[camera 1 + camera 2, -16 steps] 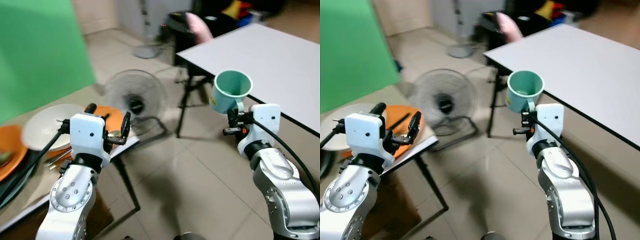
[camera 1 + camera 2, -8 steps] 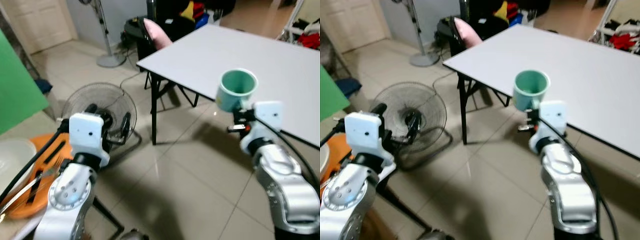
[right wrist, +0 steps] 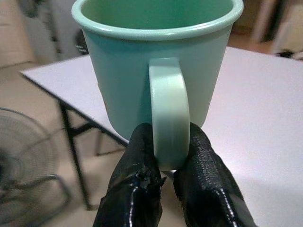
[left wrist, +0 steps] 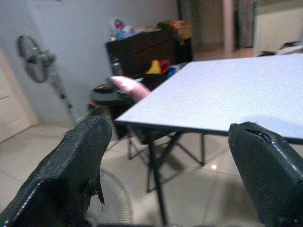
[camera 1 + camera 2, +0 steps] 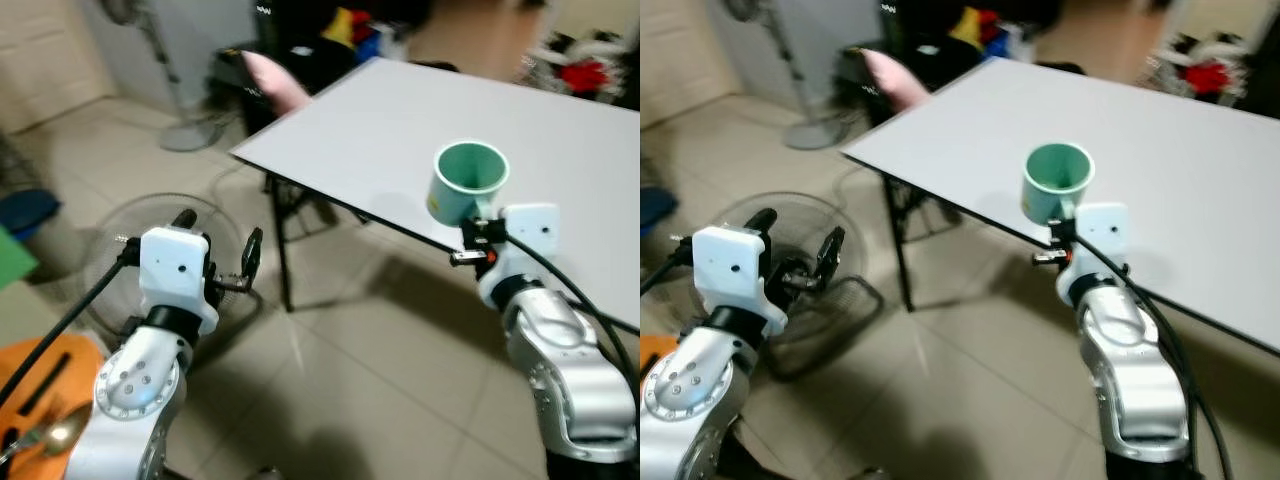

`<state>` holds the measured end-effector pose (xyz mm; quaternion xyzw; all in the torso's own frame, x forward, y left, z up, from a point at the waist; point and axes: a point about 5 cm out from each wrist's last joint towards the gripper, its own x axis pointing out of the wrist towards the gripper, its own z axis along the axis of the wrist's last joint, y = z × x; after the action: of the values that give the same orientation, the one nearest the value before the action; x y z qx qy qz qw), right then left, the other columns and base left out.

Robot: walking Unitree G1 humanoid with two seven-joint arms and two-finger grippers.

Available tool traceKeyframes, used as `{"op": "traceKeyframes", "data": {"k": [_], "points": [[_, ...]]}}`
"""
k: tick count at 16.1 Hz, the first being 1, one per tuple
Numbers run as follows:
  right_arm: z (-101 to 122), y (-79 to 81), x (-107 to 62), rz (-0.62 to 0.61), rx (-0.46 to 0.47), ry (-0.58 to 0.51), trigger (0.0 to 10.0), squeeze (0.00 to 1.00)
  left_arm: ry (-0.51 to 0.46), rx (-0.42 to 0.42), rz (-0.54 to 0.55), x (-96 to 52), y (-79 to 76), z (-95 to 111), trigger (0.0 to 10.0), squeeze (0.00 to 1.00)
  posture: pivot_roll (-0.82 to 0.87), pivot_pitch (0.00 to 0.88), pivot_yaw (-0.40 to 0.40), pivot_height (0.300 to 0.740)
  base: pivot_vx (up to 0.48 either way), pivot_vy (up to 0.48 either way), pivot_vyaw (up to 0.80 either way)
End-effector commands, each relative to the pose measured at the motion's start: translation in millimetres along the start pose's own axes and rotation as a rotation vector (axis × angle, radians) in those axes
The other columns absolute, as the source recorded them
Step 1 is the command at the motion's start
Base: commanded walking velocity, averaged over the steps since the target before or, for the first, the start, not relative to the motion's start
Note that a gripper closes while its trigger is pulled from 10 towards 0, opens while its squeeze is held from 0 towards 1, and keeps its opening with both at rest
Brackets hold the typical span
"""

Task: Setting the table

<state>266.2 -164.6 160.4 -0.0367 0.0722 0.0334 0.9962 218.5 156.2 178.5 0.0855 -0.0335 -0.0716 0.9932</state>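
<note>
The right gripper (image 3: 168,163) pinches the handle of the green mug (image 5: 466,183) between its two black fingers (image 3: 137,161), so the mug stands upright above the fingertips, held in the air just over the near edge of the white table (image 5: 440,130). The left gripper (image 4: 165,170) is raised off the table's corner, over the tiled floor, its fingers spread wide with nothing between them. A floor fan (image 5: 790,260) sits on the floor near that table corner, behind the left gripper.
</note>
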Motion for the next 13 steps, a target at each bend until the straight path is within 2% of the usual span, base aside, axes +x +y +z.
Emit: {"op": "traceKeyframes", "data": {"k": [1, 4, 10, 13], "points": [[7, 4.4, 1.7, 0.026, -0.003, -0.031, 10.0, 0.00, 0.006, 0.002, -0.007, 1.0, 1.0, 0, 10.0, 0.00, -0.08, 0.004, 0.039, 0.740, 0.360, 0.000, 0.00], [7, 4.7, 3.9, 0.037, -0.012, -0.030, 10.0, 0.00, 0.013, -0.008, -0.027, 1.5, -3.6, -2, 10.0, 0.00, -0.08, 0.000, 0.036, 0.740, 0.364, 0.000, 0.00], [7, 5.7, 5.8, 0.047, 0.000, -0.015, 10.0, 0.00, 0.027, -0.020, -0.067, -0.4, -8.9, -4, 10.0, 0.00, -0.08, 0.003, 0.029, 0.740, 0.357, 0.000, -0.71], [7, 6.3, 8.5, 0.056, -0.003, -0.013, 10.0, 0.00, 0.039, -0.023, -0.094, -1.4, -12.2, -7, 10.0, 0.00, -0.07, 0.003, 0.026, 0.740, 0.341, 0.000, 0.00]]}}
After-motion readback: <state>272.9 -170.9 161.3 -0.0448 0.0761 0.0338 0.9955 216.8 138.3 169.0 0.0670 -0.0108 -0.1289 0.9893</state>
